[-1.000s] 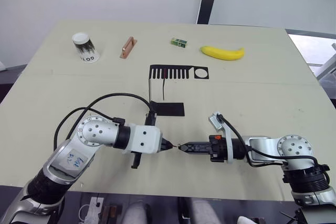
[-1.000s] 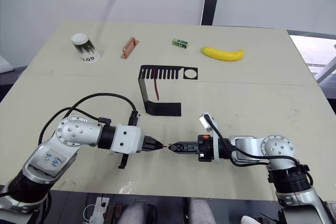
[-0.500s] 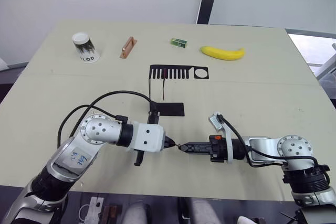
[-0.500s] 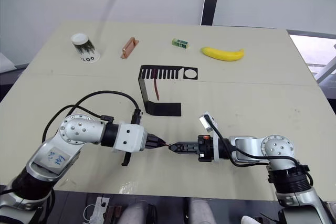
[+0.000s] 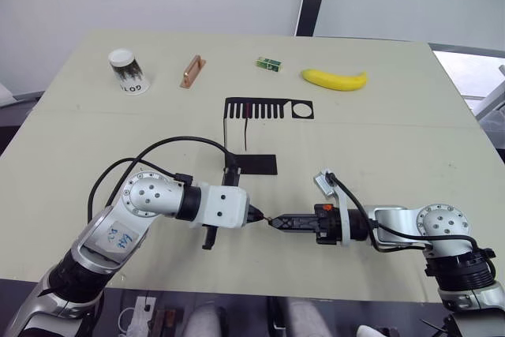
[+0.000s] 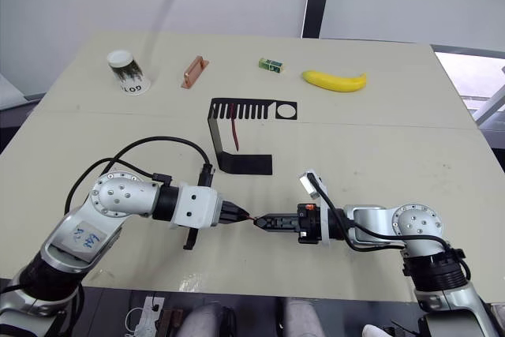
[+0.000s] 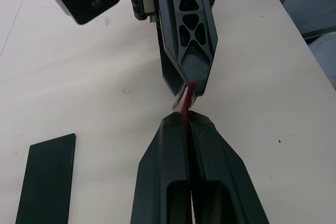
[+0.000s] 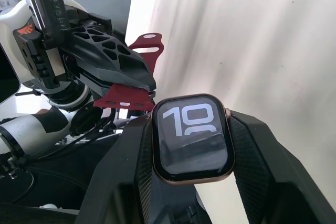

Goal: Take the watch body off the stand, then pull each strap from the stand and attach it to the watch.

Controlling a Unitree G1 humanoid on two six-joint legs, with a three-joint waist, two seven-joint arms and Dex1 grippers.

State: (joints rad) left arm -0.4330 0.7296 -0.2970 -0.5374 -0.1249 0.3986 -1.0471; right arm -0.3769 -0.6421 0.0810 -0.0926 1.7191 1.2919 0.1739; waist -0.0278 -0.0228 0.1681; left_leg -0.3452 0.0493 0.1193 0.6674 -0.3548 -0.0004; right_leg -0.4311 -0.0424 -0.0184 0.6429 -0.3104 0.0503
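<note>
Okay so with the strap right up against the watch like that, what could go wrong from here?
1. The left gripper pinches the dark red strap edge-on near its tip; the flexible band could bend instead of seating in the watch body.
2. The right gripper holds the watch by its two sides alone, so pushing may twist or slide it.
3. The second strap hangs from the stand; a careless pull might drag the stand along.

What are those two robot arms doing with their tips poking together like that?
They are putting a watch together. The right tool grips the watch body, and the left tool pinches a dark red strap and holds its end against the watch's edge. The second strap hangs from the black stand farther back on the table, not yet pulled off.
</note>
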